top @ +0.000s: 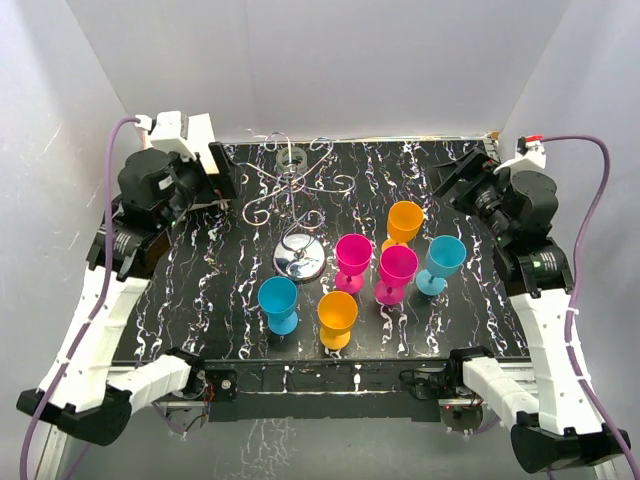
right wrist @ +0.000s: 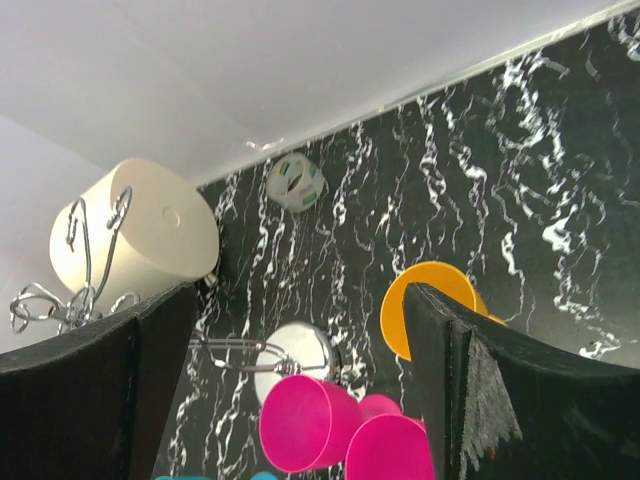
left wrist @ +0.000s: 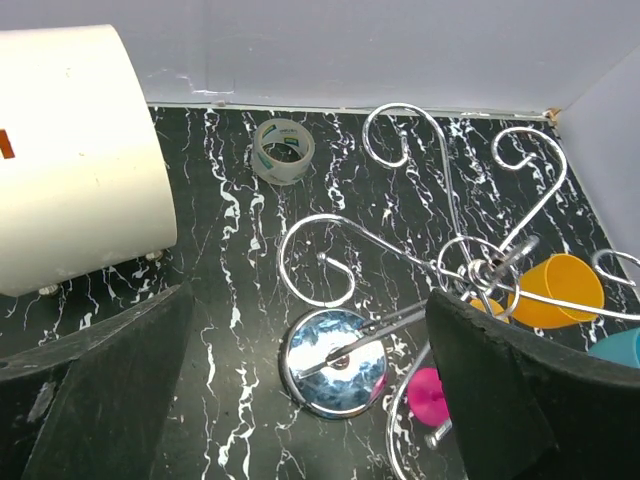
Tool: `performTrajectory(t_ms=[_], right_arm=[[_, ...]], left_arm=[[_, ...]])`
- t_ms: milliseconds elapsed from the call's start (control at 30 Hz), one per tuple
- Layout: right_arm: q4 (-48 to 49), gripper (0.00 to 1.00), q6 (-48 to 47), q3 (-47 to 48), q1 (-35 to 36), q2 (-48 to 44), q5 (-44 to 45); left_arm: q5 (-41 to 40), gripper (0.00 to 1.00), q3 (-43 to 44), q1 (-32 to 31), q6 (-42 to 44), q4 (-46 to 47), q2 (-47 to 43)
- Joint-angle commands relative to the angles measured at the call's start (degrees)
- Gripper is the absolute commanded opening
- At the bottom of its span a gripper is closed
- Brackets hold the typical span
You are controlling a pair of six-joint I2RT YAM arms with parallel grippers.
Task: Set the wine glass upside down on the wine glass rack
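Glasses number six—two blue point(top: 279, 303), two orange point(top: 337, 318), two pink point(top: 352, 260)—beside one rack point(top: 298, 200); both pincers apart.

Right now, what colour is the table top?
Black with white marbled streaks, clearest in the top external view.

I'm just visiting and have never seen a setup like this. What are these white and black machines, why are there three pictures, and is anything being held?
These are two robot arms fixed at the near edge of a black marbled table. The wide picture comes from a camera above and behind them. The other two come from cameras on each wrist, so the dark shapes at their bottom edges are that arm's own fingers.

On the table stand six plastic wine glasses, two blue, two orange and two pink, for example the blue one. Beside them is a silver wire wine glass rack on a shiny round base, and a roll of clear tape lies near the back.

The left gripper and right gripper are both open and hold nothing.
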Motion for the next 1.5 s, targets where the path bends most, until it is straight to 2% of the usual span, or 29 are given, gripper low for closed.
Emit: performTrajectory(t_ms=[0, 300, 500, 600, 767, 833, 933, 1100, 1200, 1300, 1467], right_arm=[[-0.44, 0.83, 0.18, 0.88, -0.68, 1.73, -6.98], [-4.38, 0.82, -7.08, 0.41, -0.94, 5.49, -11.26], [-3.68, 0.70, -12.32, -1.52, -0.95, 8.17, -4.76], [-4.23, 0.61, -13.20, -0.46, -0.97, 11.18, -2.70], [-6.12, 0.39, -12.90, 2.01, 0.99, 18.44, -4.97], [-7.85, 0.38, -13.11, 4.12, 4.24, 21.57, -2.31], [-9.32, 0.44, -11.68, 7.46, 10.55, 25.63, 3.83], [-11.24, 0.45, -8.97, 12.06, 15.79, 31.50, 13.15], [-11.80, 0.44, -9.75, 14.73, 16.53, 34.89, 14.47], [-18.45, 0.41, -10.71, 19.60, 17.04, 39.06, 16.81], [-21.31, 0.41, -11.25, 18.40, 17.52, 40.38, 18.66]], left_arm=[[1.96, 0.99, 0.24, 0.55, -0.84, -1.73, -5.68], [-1.02, 0.99, -5.41, 0.74, -4.14, -2.76, -16.70], [2.47, 0.99, -11.59, 0.76, -7.08, -0.09, -22.11], [1.33, 0.99, -14.50, 0.81, -8.34, 2.65, -24.15], [2.65, 0.99, -16.81, 0.77, -6.39, 6.02, -24.95], [3.95, 0.99, -17.77, 0.75, -6.10, 7.24, -25.42], [6.91, 0.99, -18.85, 0.81, -4.50, 8.82, -25.94], [8.83, 0.99, -17.27, 0.74, -3.21, 7.33, -24.73], [8.22, 0.99, -14.60, 0.74, -1.43, 5.37, -23.72], [6.74, 0.99, -12.77, 0.79, -1.31, 3.60, -23.48], [6.06, 0.99, -12.94, 0.80, -3.12, 2.64, -24.96]])
